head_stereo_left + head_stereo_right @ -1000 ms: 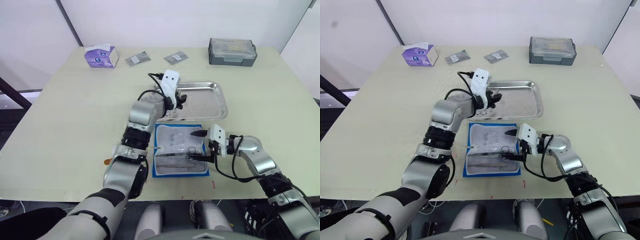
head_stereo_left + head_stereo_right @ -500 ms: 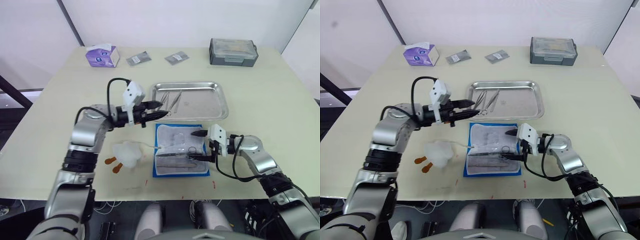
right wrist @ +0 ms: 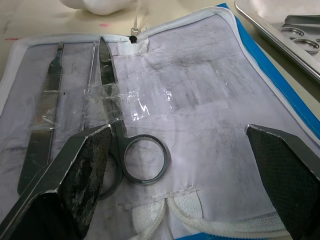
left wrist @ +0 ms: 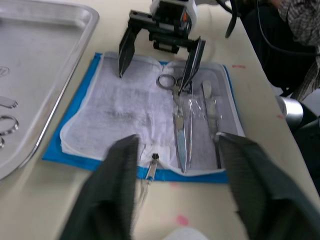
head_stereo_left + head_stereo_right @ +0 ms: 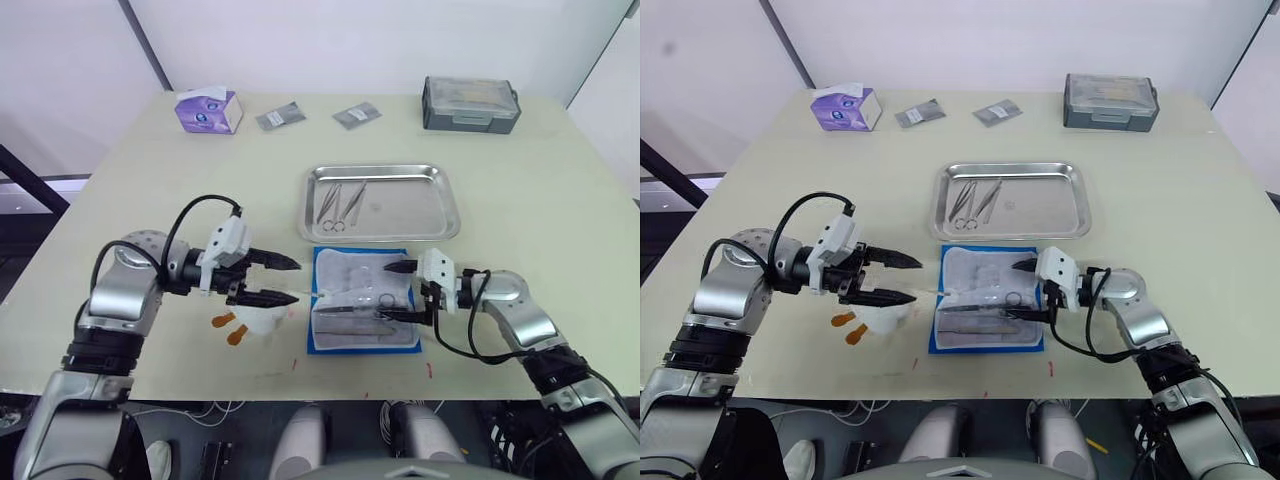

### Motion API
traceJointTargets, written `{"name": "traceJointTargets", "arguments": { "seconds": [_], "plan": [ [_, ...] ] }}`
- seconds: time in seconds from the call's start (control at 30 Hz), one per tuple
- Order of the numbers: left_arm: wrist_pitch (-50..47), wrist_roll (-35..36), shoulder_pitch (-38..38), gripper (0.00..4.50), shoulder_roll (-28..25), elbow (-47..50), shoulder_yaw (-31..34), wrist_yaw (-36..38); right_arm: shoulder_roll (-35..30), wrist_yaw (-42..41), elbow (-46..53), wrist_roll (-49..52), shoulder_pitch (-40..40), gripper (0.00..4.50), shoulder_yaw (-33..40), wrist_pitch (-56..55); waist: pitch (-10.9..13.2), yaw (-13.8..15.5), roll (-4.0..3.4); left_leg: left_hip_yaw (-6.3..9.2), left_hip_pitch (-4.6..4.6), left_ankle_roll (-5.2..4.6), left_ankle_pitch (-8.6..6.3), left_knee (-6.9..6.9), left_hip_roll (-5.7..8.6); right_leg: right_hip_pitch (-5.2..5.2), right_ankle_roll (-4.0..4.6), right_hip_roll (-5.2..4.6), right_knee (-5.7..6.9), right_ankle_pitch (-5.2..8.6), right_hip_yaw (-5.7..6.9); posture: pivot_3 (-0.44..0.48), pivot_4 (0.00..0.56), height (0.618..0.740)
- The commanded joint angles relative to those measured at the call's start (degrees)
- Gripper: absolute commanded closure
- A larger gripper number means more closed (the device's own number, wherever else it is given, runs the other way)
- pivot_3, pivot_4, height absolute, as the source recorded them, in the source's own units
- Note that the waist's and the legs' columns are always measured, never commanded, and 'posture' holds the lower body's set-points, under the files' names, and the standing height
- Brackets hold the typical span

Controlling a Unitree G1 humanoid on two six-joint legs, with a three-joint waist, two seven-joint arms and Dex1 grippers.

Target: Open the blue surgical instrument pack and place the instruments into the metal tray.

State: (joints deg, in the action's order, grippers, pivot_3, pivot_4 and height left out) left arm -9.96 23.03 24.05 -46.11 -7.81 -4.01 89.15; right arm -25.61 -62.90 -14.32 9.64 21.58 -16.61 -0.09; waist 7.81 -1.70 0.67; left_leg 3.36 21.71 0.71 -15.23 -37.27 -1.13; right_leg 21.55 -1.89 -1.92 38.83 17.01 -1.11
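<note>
Head views: the blue surgical instrument pack [image 5: 362,314] lies opened flat near the front edge of the desk [image 5: 520,190], pale lining up, blue border showing. The metal tray [image 5: 379,202] sits just beyond it, towards the far side, and holds a pair of scissors [image 5: 340,204] and tweezers in its left part. The left end effector [image 5: 286,281] hangs just left of the pack, fingers spread apart and empty, over a white wad [image 5: 258,316] with orange tabs beside it. The right end effector [image 5: 396,292] sits at the pack's right edge, fingers wide apart, holding nothing. At the far edge stand a purple tissue box [image 5: 208,110], two grey sachets [image 5: 280,118] and a grey lidded box [image 5: 470,103].

Left wrist view: the pack's lining carries the remaining instruments [image 4: 181,127] under clear film: a pair of scissors and slimmer tools to one side. The right end effector [image 4: 156,62] stands over the pack's far edge, one finger just beside the scissor rings. The tray's rim [image 4: 65,95] borders the pack.

Right wrist view: open fingers [image 3: 80,170] flank the scissor ring [image 3: 144,157]; a scalpel handle and a thin tool lie alongside, taped down.
</note>
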Motion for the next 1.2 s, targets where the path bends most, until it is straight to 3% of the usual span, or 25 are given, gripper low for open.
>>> {"name": "traceJointTargets", "arguments": {
  "seconds": [0.03,0.77,1.2],
  "plan": [
    [5.33,1.61,-0.63,0.08,-0.39,-0.25,-1.57,3.35,-2.57,-0.11,-2.33,-3.12,-3.69,0.00,-1.57,3.80,0.04,0.01,-0.01,0.00,0.01,0.00,0.00,0.00,0.00,0.00,0.00,0.00,-0.01,0.00,-0.01,0.000,0.150,0.734],
    [22.94,5.01,5.00,0.08,6.93,-14.01,-13.93,3.35,-2.43,2.36,16.92,6.50,-7.05,0.00,5.97,11.21,1.05,0.83,0.00,-0.03,0.19,-0.02,-0.01,-0.09,0.00,0.12,0.00,0.04,0.03,0.00,0.11,0.000,0.150,0.734],
    [27.07,5.41,6.21,0.08,7.81,-18.32,-20.78,3.35,-10.81,1.73,33.67,16.01,-12.42,0.00,14.76,18.95,1.49,0.88,-0.21,-0.03,0.26,-0.03,0.00,-0.13,0.02,0.14,0.00,0.02,0.05,0.00,0.17,0.000,0.150,0.734]
  ]
}}
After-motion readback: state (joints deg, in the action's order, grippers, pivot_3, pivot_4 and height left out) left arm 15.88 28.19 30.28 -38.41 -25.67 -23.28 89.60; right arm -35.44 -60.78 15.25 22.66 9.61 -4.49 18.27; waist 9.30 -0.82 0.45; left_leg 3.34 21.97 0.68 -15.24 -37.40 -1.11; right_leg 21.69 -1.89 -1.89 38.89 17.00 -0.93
